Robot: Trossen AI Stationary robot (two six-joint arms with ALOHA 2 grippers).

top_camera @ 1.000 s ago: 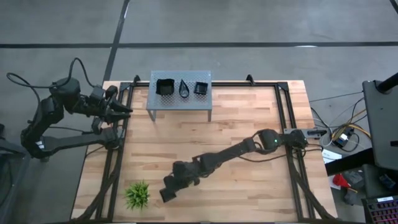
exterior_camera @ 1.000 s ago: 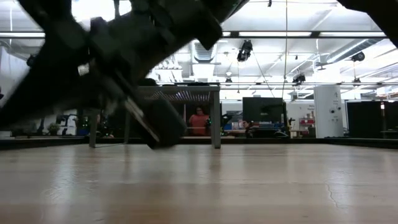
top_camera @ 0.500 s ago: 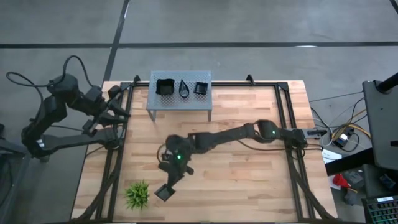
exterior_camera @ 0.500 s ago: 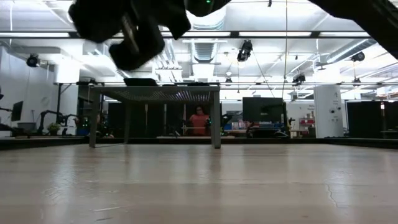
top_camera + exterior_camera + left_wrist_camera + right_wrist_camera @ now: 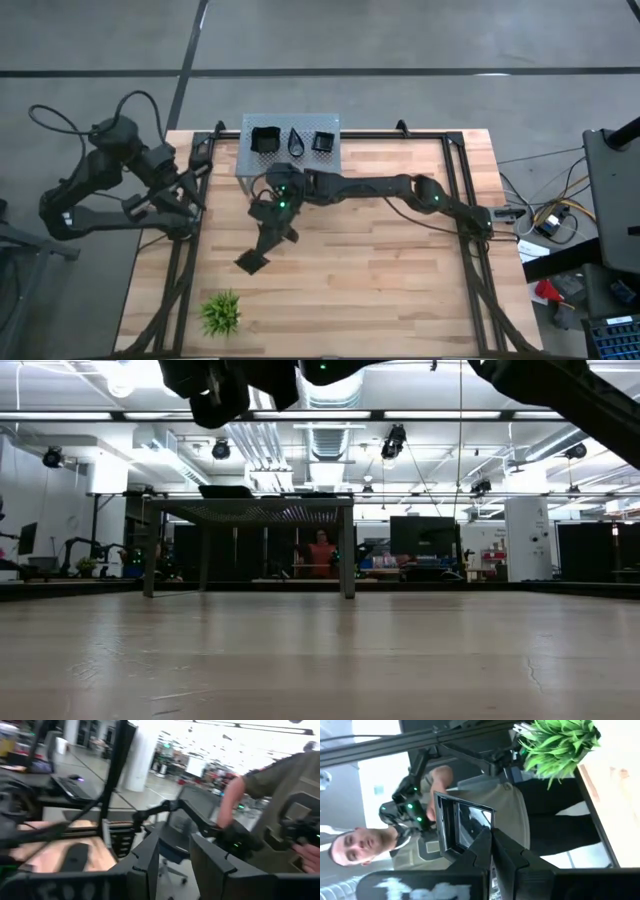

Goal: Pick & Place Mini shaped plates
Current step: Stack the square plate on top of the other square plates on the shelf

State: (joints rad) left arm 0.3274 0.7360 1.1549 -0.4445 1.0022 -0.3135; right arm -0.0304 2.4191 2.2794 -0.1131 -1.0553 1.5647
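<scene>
Plates [image 5: 294, 141] on grey perforated stand [image 5: 250, 166].

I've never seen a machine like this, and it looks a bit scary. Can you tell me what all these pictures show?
It's a robot with two dark arms working at a wooden table. One picture looks straight down from above. One looks level across the table-top. Two come from little cameras on the arms' wrists.

The right gripper is like a hand with two fingers. It reaches over the table and pinches a small glossy black square plate by its rim, up in the air. The left gripper waits by the table's left edge, open and empty.

At the far edge stands a small grey metal shelf. On top are a black square dish, a black teardrop-shaped dish and another square dish. A small spiky green plant sits near the front left corner.
</scene>
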